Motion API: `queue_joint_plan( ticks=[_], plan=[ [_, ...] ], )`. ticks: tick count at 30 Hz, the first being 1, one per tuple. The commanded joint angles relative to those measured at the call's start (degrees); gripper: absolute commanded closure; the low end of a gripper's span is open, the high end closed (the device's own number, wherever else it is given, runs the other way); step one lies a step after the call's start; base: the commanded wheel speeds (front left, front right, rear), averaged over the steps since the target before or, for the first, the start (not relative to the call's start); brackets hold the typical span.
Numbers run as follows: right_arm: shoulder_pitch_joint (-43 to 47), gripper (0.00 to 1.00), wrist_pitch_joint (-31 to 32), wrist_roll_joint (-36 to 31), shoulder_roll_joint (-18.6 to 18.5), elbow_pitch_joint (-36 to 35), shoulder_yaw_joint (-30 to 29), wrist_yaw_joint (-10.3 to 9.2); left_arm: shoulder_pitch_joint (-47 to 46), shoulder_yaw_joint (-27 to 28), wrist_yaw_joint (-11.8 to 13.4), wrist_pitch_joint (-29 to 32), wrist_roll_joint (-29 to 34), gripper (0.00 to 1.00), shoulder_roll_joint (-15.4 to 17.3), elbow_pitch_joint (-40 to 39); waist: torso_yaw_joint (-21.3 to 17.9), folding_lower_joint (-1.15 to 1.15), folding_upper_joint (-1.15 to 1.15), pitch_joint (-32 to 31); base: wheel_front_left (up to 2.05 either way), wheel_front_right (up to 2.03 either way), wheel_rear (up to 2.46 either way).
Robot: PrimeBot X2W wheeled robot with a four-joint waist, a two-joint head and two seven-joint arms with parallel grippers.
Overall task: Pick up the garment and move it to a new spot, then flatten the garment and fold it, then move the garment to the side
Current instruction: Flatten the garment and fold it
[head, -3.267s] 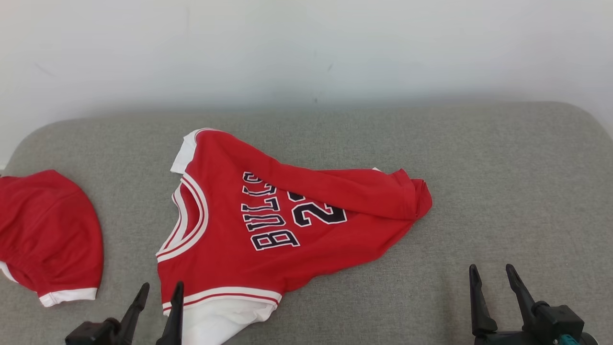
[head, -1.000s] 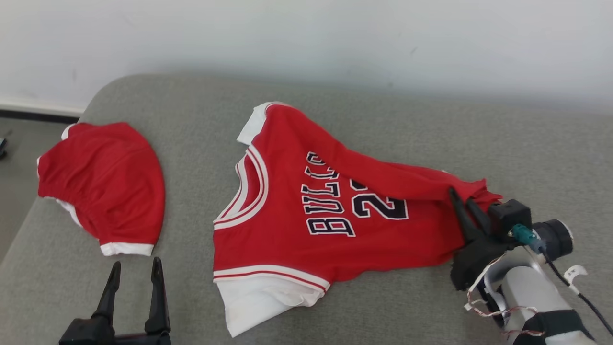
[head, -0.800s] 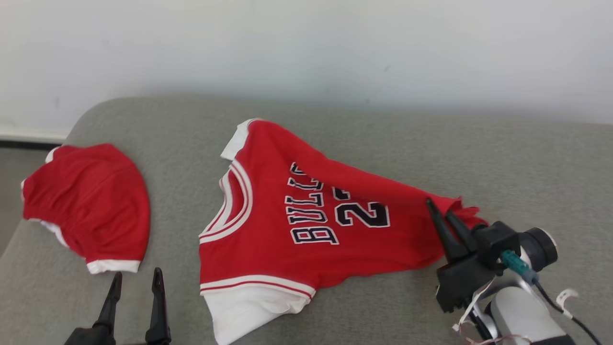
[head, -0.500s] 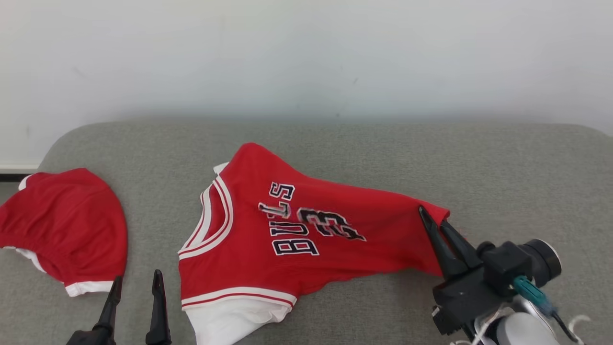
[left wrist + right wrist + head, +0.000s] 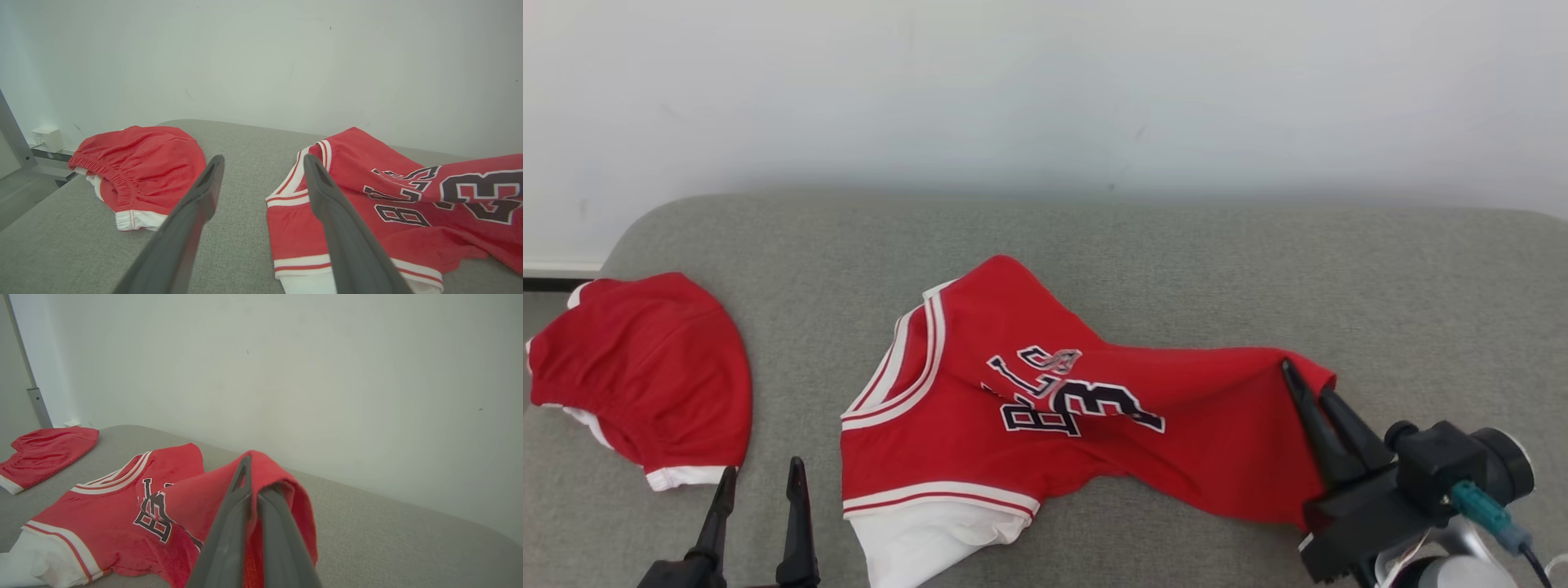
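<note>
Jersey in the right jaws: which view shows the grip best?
Right wrist view: the shut jaws pinch a fold of the red jersey at their tips. Head view shows that pinch from above, smaller. Left wrist view shows the jersey's collar and lettering.

Wall (image 5: 1045,82): plain off-white, matte; few small dark specks, faint scuffs. Light even and diffuse; soft shadow band along wall foot. Grey fabric-covered padded surface (image 5: 1339,278): coarse weave, rounded corners, set close to wall. Dark skirting strip (image 5: 551,283) at wall foot, far left. Left wrist view: small white box (image 5: 47,138) low by wall; grey metal post (image 5: 12,134) at left edge.
</note>
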Motion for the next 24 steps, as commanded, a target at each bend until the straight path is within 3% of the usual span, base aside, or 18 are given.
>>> queue_joint_plan(
  ticks=[1,21,22,23,24],
  plan=[
    [-1.2,1.0,-0.7,0.3,-0.5,0.9,-0.3,0.04,-0.5,-0.2,0.1,-0.2,-0.2,0.0,-0.1,0.1,0.8,0.0,0.0,0.6,0.0,0.0,0.0],
    [-32.8,1.0,-10.3,-0.6,-4.7,51.3,-3.0,0.03,-5.6,-5.5,-0.1,-0.2,-1.0,0.0,-0.1,1.5,9.4,0.0,0.0,7.1,0.0,0.0,0.0],
    [-33.8,0.55,-10.5,-0.9,-4.8,53.5,-3.3,0.03,-5.8,-5.6,-0.1,-0.2,-1.0,0.0,-0.1,1.6,9.6,0.0,0.0,7.3,0.0,0.0,0.0],
    [-34.8,0.0,-10.5,-1.4,-4.7,55.6,-3.3,0.03,-6.0,-5.8,-0.1,-0.2,-1.0,0.0,-0.1,1.7,9.7,0.0,0.0,7.4,0.0,0.0,0.0],
    [-35.9,0.0,-10.6,-1.6,-4.4,57.4,-3.1,0.03,-6.0,-6.0,0.0,-0.2,-1.1,0.0,-0.1,1.7,9.8,0.0,0.0,7.5,0.0,0.0,0.0]
  ],
)
